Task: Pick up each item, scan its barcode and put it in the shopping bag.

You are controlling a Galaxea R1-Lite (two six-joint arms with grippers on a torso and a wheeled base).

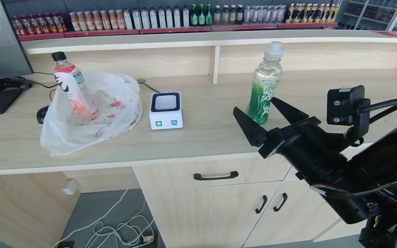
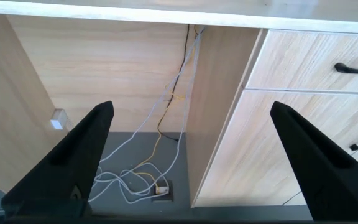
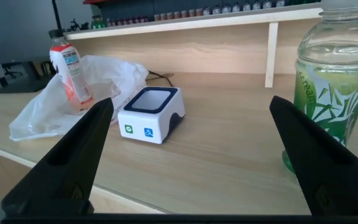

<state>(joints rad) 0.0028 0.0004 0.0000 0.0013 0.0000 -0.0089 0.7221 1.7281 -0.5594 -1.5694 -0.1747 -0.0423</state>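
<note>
The counter (image 1: pixel 202 137) ran across the middle of the head view. By the look of it, the job was about half done. The shopping bag (image 1: pixel 115 113) lay open at centre left, and the pink bottle (image 1: pixel 72 86) already sat inside it, leaning with its black cap toward the upper left. The green bottle (image 1: pixel 264 86) was still outside the bag, right of centre on the counter. It remained to be grasped, scanned and bagged.

The right gripper (image 1: pixel 253 104) hung in the lower right, just in front of the green bottle. Its fingers were spread wide and held nothing. In the right wrist view the green bottle (image 3: pixel 331 81) stood off to one side of the right gripper (image 3: pixel 191 102), not squarely between the fingers. The left gripper (image 2: pixel 191 106) was also wide open and empty, and faced the cables under the counter.

The green bottle stood upright, its long axis vertical and its white cap up. The label wrapped its lower half, and no barcode could be made out. The scanner (image 1: pixel 165 110) sat between the bag and the green bottle, its window facing up.
</note>
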